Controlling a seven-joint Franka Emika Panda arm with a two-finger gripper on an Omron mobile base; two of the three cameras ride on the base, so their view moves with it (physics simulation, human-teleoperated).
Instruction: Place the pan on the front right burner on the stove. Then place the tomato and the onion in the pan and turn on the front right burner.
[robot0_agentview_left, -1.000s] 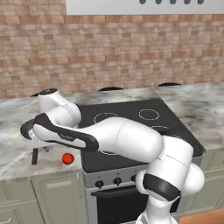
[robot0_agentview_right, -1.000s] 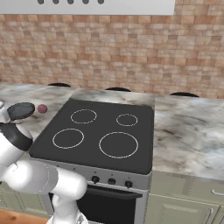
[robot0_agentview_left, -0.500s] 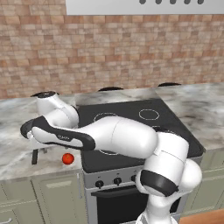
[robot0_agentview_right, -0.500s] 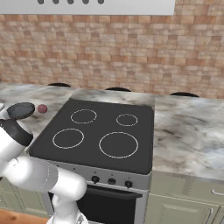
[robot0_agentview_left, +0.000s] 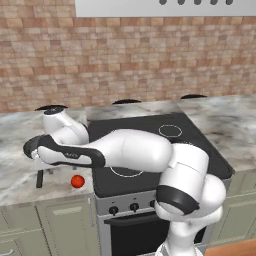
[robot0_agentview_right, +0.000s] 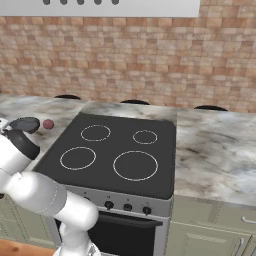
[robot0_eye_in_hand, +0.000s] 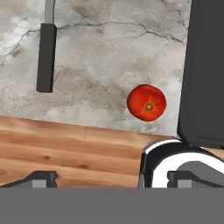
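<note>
The tomato (robot0_eye_in_hand: 147, 103), a glossy red ball, lies on the marble counter (robot0_eye_in_hand: 100, 57) just left of the stove (robot0_eye_in_hand: 205, 74). My gripper (robot0_eye_in_hand: 113, 179) hangs open above the counter's front edge, nothing between its fingers, with the tomato a little ahead of it and to the right. The pan's black handle (robot0_eye_in_hand: 46, 57) lies ahead to the left. From the left base view the tomato (robot0_agentview_left: 77, 181) sits near the counter edge beside the handle (robot0_agentview_left: 39, 178); my arm hides the pan's bowl. The pan (robot0_agentview_right: 24, 124) and the onion (robot0_agentview_right: 48, 124) rest left of the stove (robot0_agentview_right: 150, 125). The front right burner (robot0_agentview_right: 135, 165) is bare.
A brick wall (robot0_agentview_right: 130, 60) backs the counter and a hood hangs above. Black knobs (robot0_agentview_right: 127, 207) line the stove's silver front. My white arm (robot0_agentview_left: 125, 150) stretches low across the stove's front left corner. Marble counter (robot0_agentview_right: 215, 150) continues right of the stove.
My arm has crept very slightly to the left. The pan, tomato and onion lie where they were, and the gripper has stayed open.
</note>
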